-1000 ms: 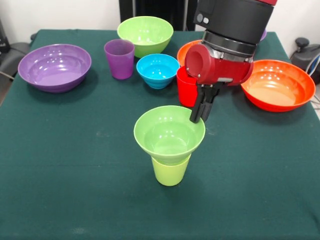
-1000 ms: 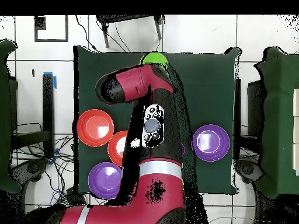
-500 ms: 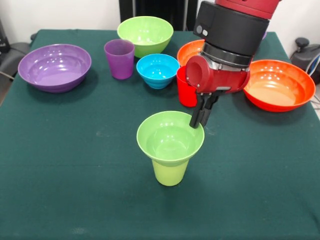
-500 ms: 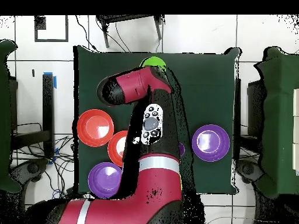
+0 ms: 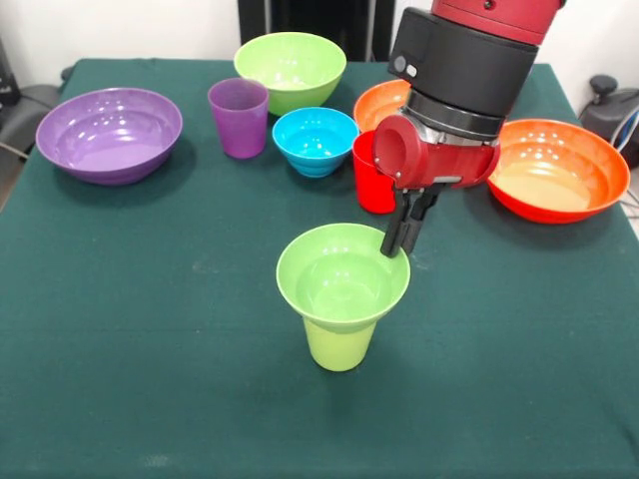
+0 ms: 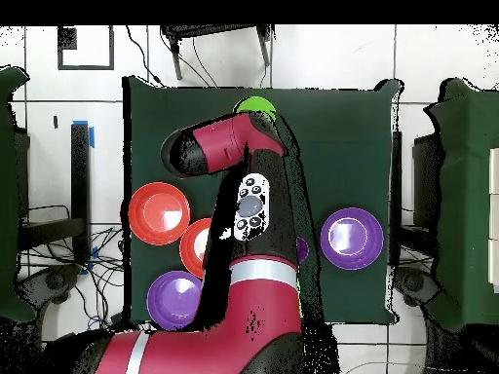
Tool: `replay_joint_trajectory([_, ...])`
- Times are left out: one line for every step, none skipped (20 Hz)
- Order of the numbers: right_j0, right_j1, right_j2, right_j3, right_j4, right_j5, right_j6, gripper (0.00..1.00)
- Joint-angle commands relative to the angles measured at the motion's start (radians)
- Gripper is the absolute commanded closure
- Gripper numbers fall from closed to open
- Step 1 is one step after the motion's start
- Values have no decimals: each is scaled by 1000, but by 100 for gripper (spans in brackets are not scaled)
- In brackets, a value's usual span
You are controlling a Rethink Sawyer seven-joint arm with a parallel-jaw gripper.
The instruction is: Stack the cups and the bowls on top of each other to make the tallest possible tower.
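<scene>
The small lime-green bowl (image 5: 334, 284) sits upright on the upright lime-green cup (image 5: 339, 344) at the table's front middle. My gripper (image 5: 396, 239) comes down from above onto the bowl's right rim, its dark fingers close together on that rim. The red cup (image 5: 371, 180) stands just behind the gripper, partly hidden by the wrist. The small blue bowl (image 5: 315, 138) and the purple cup (image 5: 238, 118) stand further back. In the overhead view the arm hides the gripper and only the bowl's edge (image 6: 255, 104) shows.
A medium lime-green bowl (image 5: 290, 68) stands at the back. A wide purple bowl (image 5: 108, 133) is at the left. One wide orange bowl (image 5: 554, 170) is at the right, another (image 5: 377, 100) behind the arm. A second purple bowl (image 6: 175, 297) shows in the overhead view.
The small lime-green bowl has shifted slightly right and settled lower and more level on the lime-green cup. The gripper stayed on its right rim while the wrist lowered a little.
</scene>
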Motion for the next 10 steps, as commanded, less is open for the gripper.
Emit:
replay_joint_trajectory([24,13,21,11,16,68,110,100])
replay_joint_trajectory([24,15,21,7,17,69,109,100])
replay_joint_trajectory([23,15,22,7,17,69,108,100])
replay_joint_trajectory([22,15,23,7,18,69,107,100])
replay_joint_trajectory([22,14,24,8,19,70,106,100])
replay_joint_trajectory([22,14,24,9,19,69,105,100])
replay_joint_trajectory([22,14,23,11,18,68,106,100])
replay_joint_trajectory([23,16,22,9,19,70,108,100])
replay_joint_trajectory([24,16,20,10,18,67,109,100])
replay_joint_trajectory([24,17,19,10,19,67,111,100])
